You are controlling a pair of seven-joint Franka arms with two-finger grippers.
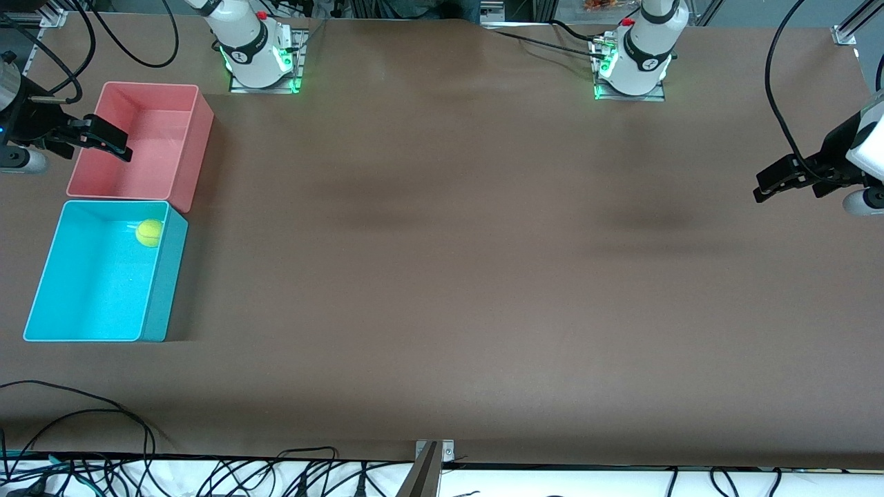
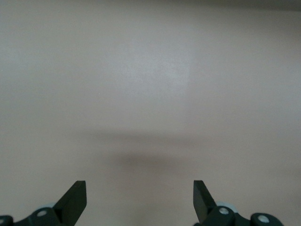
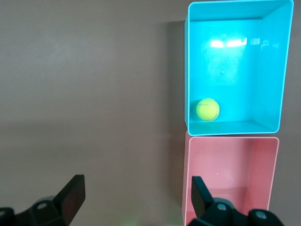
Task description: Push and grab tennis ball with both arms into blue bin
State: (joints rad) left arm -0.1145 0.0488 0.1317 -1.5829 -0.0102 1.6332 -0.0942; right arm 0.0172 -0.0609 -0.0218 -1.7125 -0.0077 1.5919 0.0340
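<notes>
The tennis ball [image 1: 149, 232] sits inside the blue bin [image 1: 41, 290], at the lower left of the front view, tucked into the bin's corner that is farthest from the front camera and close to the wall facing the middle of the table. Its lettering is too small to read, so no telling which way it faces. The bin's long axis runs up and down the frame, and its upper end touches the pink bin [image 1: 186, 148] directly above it.

Up at the left edge of the frame, the right gripper [image 1: 114, 141] hangs over the pink bin's outer wall, fingers spread apart and holding nothing, above the ball in the frame and not touching it. The right wrist view shows those two dark fingertips [image 3: 73, 193] wide apart, with the ball [image 3: 207, 109] lying in the blue bin [image 3: 282, 70] and the pink bin [image 3: 263, 141] alongside it.

At the right edge of the frame, the left gripper [image 1: 770, 185] waits over bare brown table [image 1: 449, 276], well apart from the ball, fingers likewise open and empty. Its wrist view shows only tabletop [image 2: 150, 94] between the spread fingertips [image 2: 75, 200].

Both white arms reach outward from their bases at the top of the frame.
</notes>
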